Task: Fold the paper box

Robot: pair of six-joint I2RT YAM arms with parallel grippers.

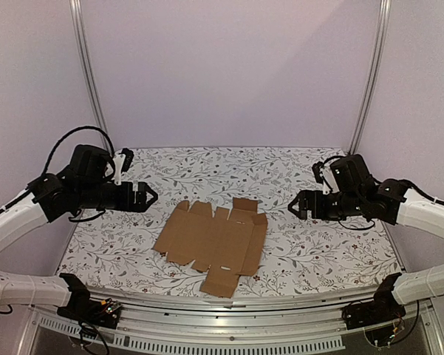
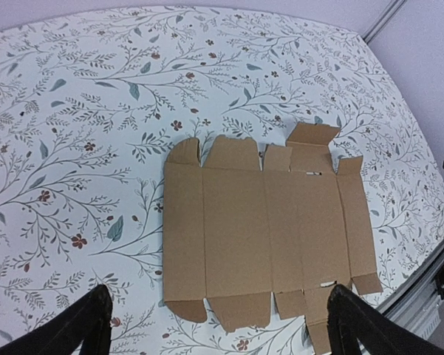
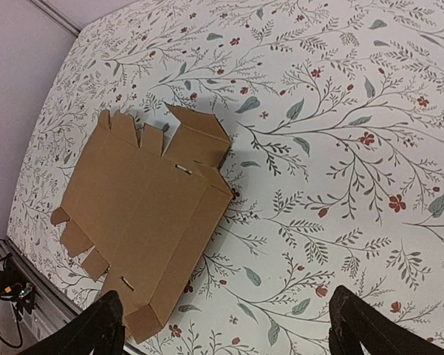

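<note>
The paper box (image 1: 213,244) is a flat brown die-cut cardboard sheet with flaps and slots, lying unfolded on the flowered table near its front middle. It also shows in the left wrist view, paper box (image 2: 270,237), and in the right wrist view, paper box (image 3: 144,214), where its right strip is slightly raised. My left gripper (image 1: 149,196) hovers above the table to the sheet's left, open and empty. My right gripper (image 1: 294,205) hangs to the sheet's right, open and empty. Both sets of dark fingertips (image 2: 96,314) (image 3: 354,322) stand wide apart.
The table (image 1: 318,251) has a white cloth with a leaf and flower print. A metal rail (image 1: 229,310) runs along its near edge. Pale lavender walls and two upright posts (image 1: 89,74) close the back and sides.
</note>
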